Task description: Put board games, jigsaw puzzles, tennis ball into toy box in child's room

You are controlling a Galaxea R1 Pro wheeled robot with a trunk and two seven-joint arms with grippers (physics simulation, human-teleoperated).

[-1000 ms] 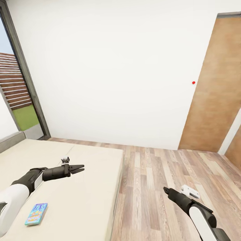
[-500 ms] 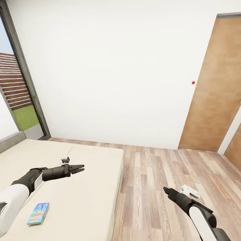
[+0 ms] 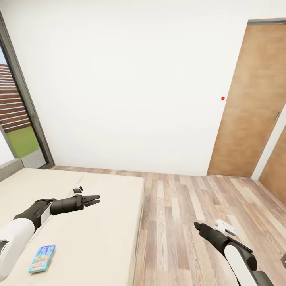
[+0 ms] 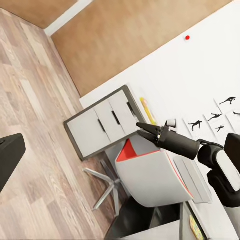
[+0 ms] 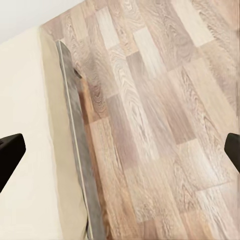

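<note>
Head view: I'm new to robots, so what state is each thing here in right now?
Left gripper: jaws open, empty, above the bed.
Right gripper: jaws open, empty, over the wood floor.
Teal-blue board game: lying flat on the bed, not held.
Wooden door: shut.
Desk drawers: shut.

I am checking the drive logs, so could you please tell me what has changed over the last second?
The whole head view has shifted: door, red dot and window frame all slid left, so the camera turned rightward, not the things. Nothing was grasped or released. The left hand stays over the bed, the right hand over the floor, and the small teal board game lies untouched.
</note>
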